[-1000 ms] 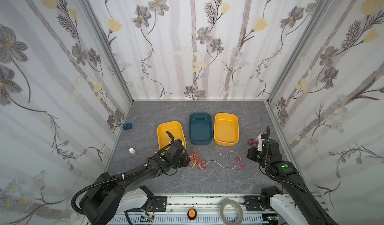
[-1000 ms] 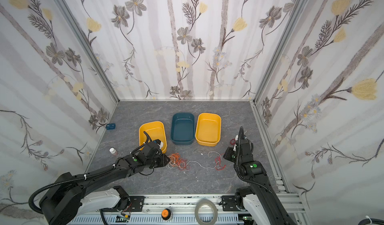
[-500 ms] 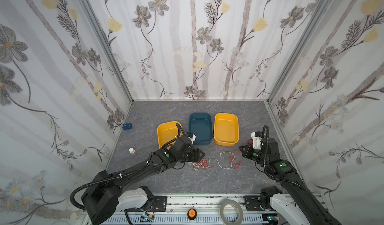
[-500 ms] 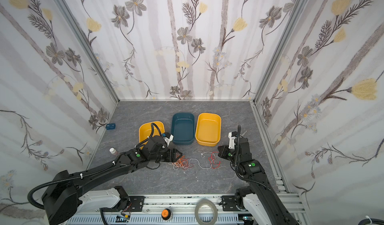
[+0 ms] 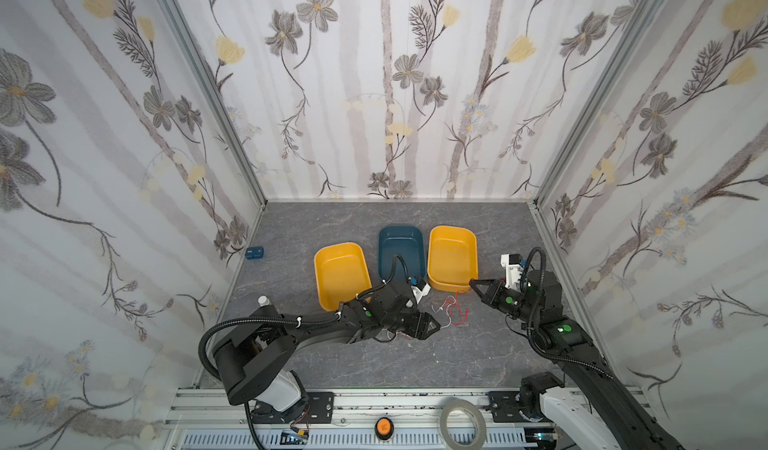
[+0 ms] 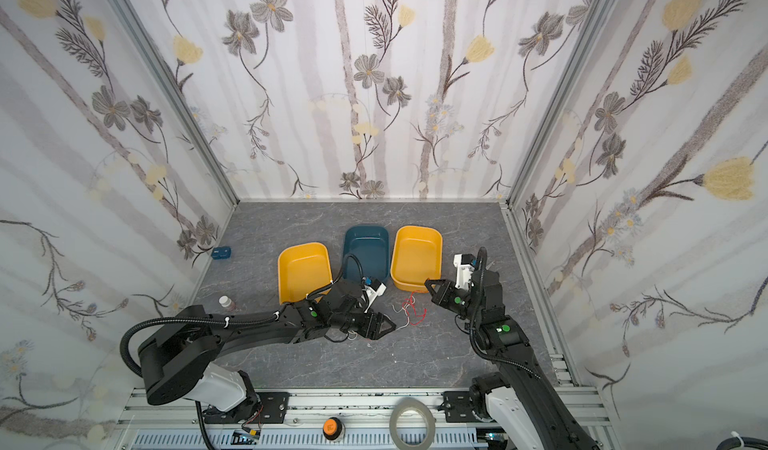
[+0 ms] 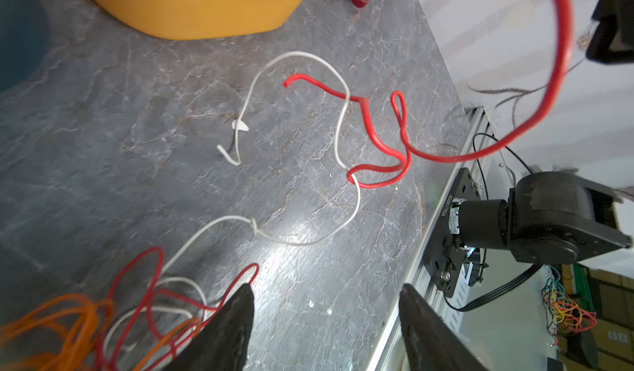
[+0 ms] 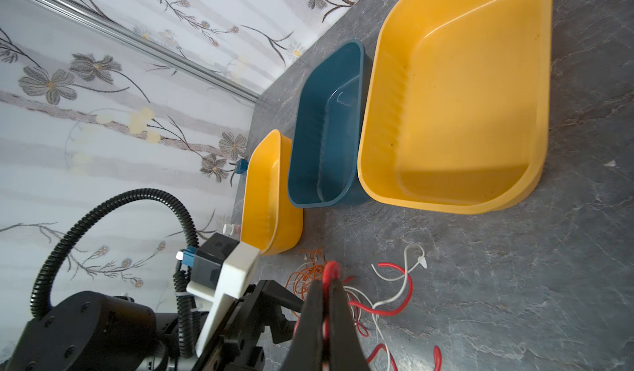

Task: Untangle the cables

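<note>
free: front table [image 5: 436,360] | obstacles: tray row [image 5: 400,247] behind cables [image 7: 375,141]

The grey marbled tabletop [image 5: 374,219] carries a yellow tub [image 5: 341,273] at eleven o'clock, teal tub [image 5: 401,244] at twelve, second yellow tub [image 5: 452,256] at one, cables [image 5: 453,312] near centre, blue box [image 5: 254,253] at ten, small bottle [image 5: 263,301] at nine.

Black arms [image 5: 316,327], corrugated black hoses [image 5: 202,350], white base shells [image 5: 282,389], green spots [image 5: 564,328], perhaps lights, pointed black left hand [image 5: 430,326]
</note>
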